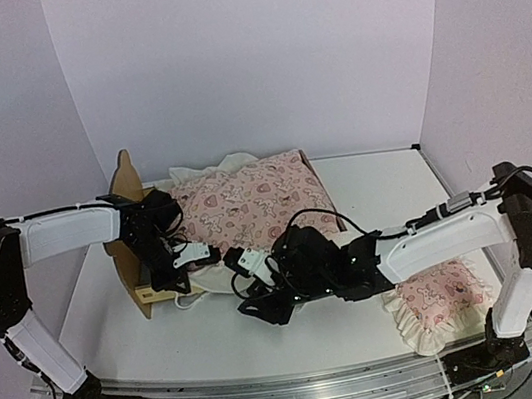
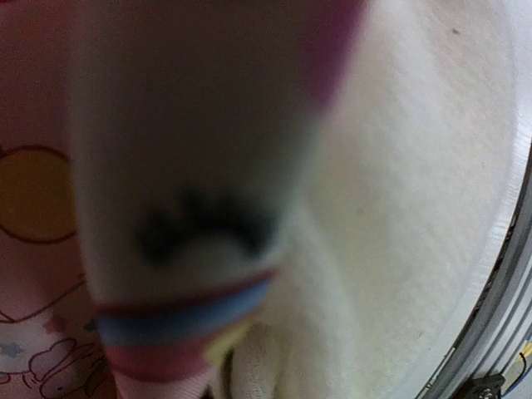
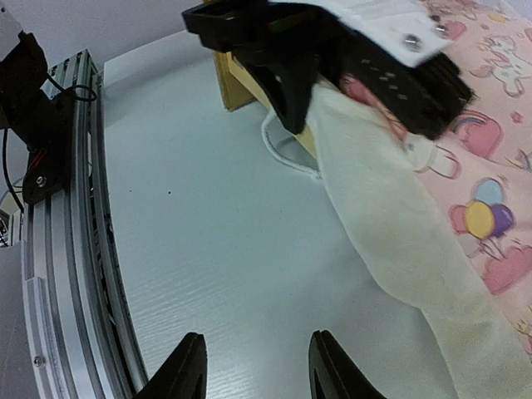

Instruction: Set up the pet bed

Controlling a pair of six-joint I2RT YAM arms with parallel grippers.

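From above, the pet bed (image 1: 132, 261) stands on the left side of the table (image 1: 147, 340), with its ear-shaped end on the left. The pink cushion (image 1: 256, 201) lies partly on it and spills off to the right. The left end effector (image 1: 179, 277) is at the bed's near corner. The right end effector (image 1: 263, 306) hovers just in front of the cushion. A small pillow (image 1: 439, 299) lies beside the right arm. The left wrist view is blurry and full of pink and cream cloth. In the right wrist view, the left end effector pinches the cushion's cream frill beside the wooden frame. The right end effector's fingers are spread apart with nothing between them.
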